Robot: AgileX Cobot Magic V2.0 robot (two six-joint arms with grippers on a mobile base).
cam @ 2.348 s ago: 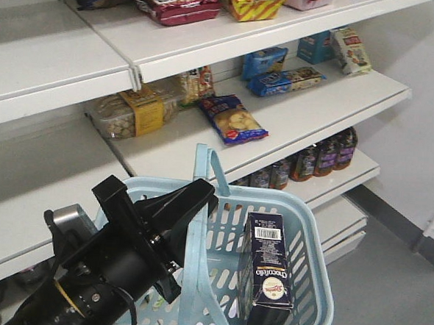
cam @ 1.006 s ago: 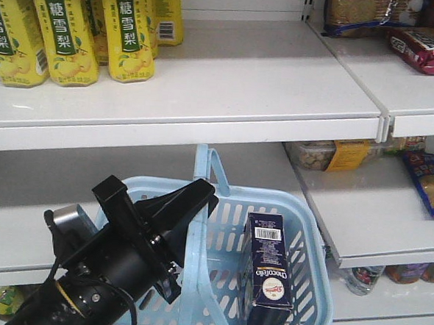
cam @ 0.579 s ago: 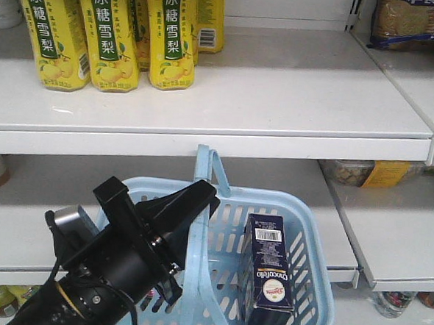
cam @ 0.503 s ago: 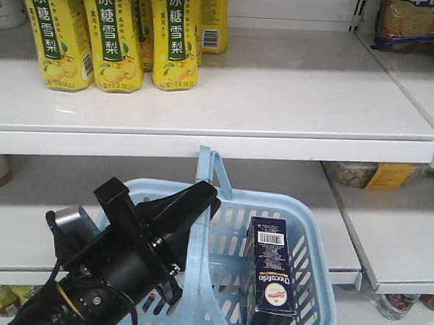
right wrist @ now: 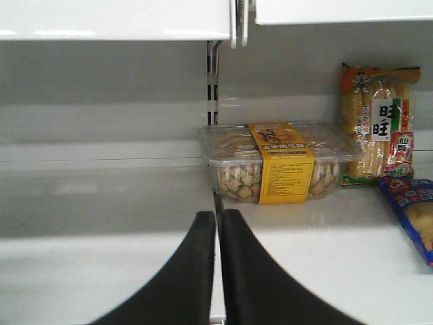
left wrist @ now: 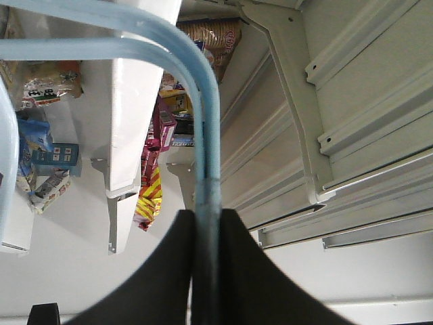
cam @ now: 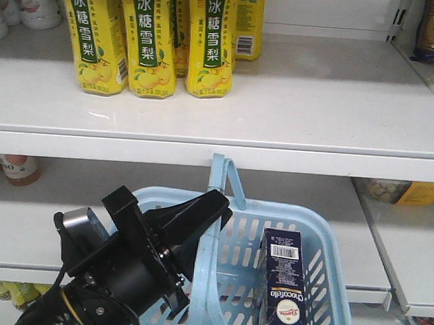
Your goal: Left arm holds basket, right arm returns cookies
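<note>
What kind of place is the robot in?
Most likely a shop or supermarket aisle. Long white shelves hold rows of yellow drink bottles, packaged snacks sit on another shelf, and there is a light blue shopping basket.

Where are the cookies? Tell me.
Front view, lower right: the cookies stand upright inside the basket, in its right half, right of the left gripper.

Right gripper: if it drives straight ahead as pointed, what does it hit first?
Probably the left end of the clear snack tub with the yellow label; the right gripper, jaws shut, points at it across bare shelf. Depth is unclear, so it might slip just left of it to the back wall.
</note>
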